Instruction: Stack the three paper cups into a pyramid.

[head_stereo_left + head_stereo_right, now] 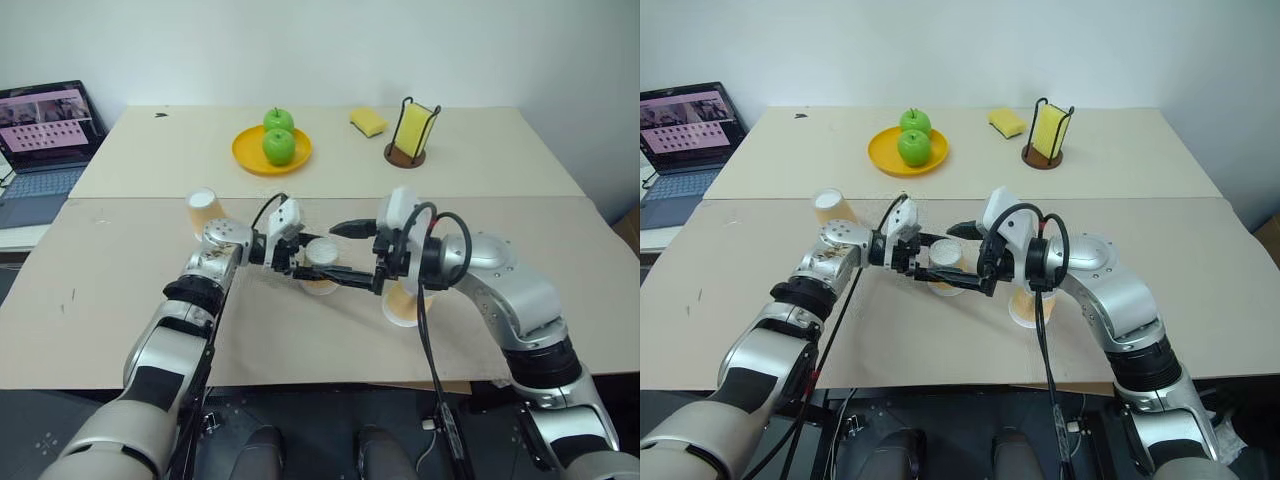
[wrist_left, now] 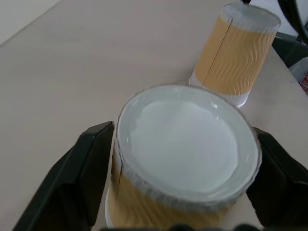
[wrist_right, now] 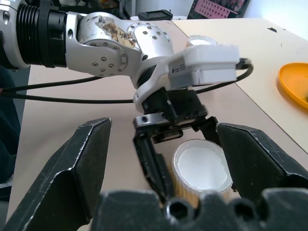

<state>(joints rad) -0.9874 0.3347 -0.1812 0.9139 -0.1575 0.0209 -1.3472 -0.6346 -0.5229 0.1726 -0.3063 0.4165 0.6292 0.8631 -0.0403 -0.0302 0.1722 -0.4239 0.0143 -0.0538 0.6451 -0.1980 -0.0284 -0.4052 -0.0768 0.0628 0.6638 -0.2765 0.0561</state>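
Left wrist view puts the nearest paper cup (image 2: 185, 159) low in the frame, inverted, white base up, my left tool's fingers (image 2: 72, 178) closed against its wall on either side. Its long axis runs upright, rim down on the counter (image 2: 72, 72). A second cup (image 2: 238, 53), also inverted and upright, stands apart in the upper right. To do this step well, I judge I should open my left tool (image 1: 315, 268) and draw it straight back without brushing the cup, so it stays beside its neighbour as the base pair.

Seen from the head, that cup (image 1: 322, 258) sits mid-frame between my two tools. My right tool (image 3: 163, 159) stands open around nothing, with the other cup (image 1: 405, 303) below its wrist. The third cup (image 1: 203, 212) waits farther back at centre left, inverted too; it belongs on top.
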